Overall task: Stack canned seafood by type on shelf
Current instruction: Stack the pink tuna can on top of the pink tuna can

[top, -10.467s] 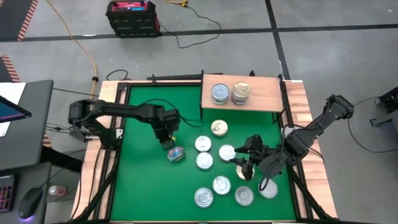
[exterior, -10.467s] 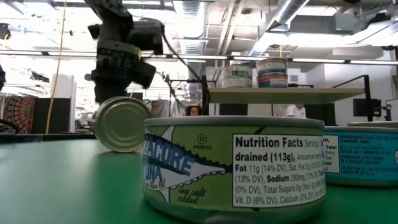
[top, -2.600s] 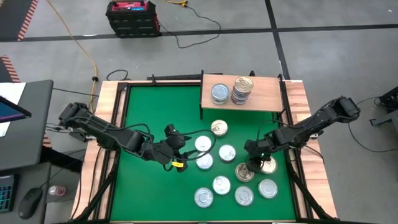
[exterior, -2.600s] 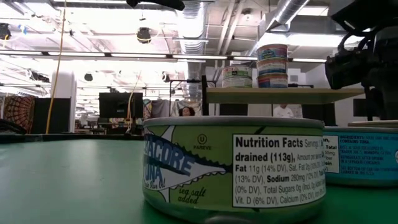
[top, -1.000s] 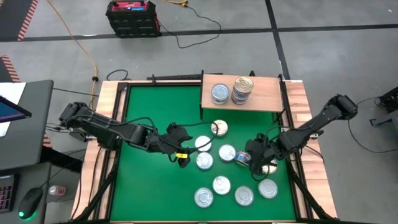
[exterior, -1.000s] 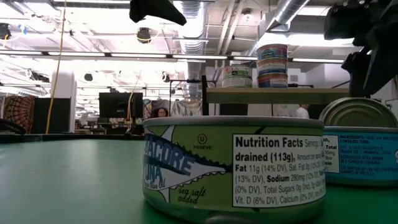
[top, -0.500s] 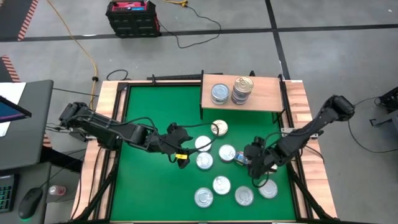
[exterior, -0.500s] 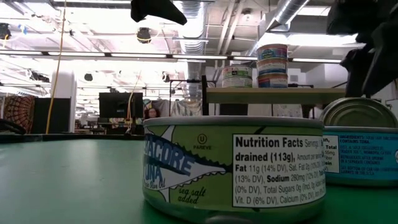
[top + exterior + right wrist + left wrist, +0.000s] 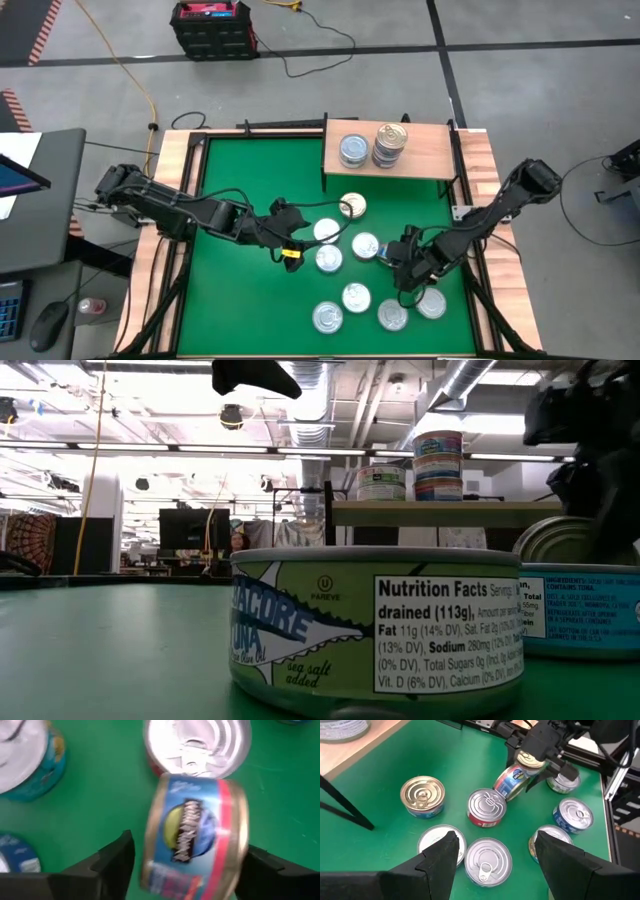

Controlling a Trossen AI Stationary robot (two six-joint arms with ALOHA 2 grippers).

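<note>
Green table (image 9: 230, 300) under workshop ceiling pipes; left gripper (image 9: 290, 250) gapes empty, right gripper (image 9: 397, 255) clasps a tilted tin (image 9: 512, 779)

A green table (image 9: 230, 300) carries loose flat tins (image 9: 328, 259) across its right half and a light-wood shelf (image 9: 425, 155) bearing one single can (image 9: 353, 150) beside a stack (image 9: 389, 146).

Light is bright and even, coming from ceiling lamps (image 9: 300, 452) seen in the low view, where they burn out to white. Shadows on the green table (image 9: 230, 300) are soft and short. Silver can lids (image 9: 488, 861) show mild glare. The tilted can (image 9: 195, 840) in the right wrist view is smeared by blur, and the big near can (image 9: 375, 625) fills the low view.
</note>
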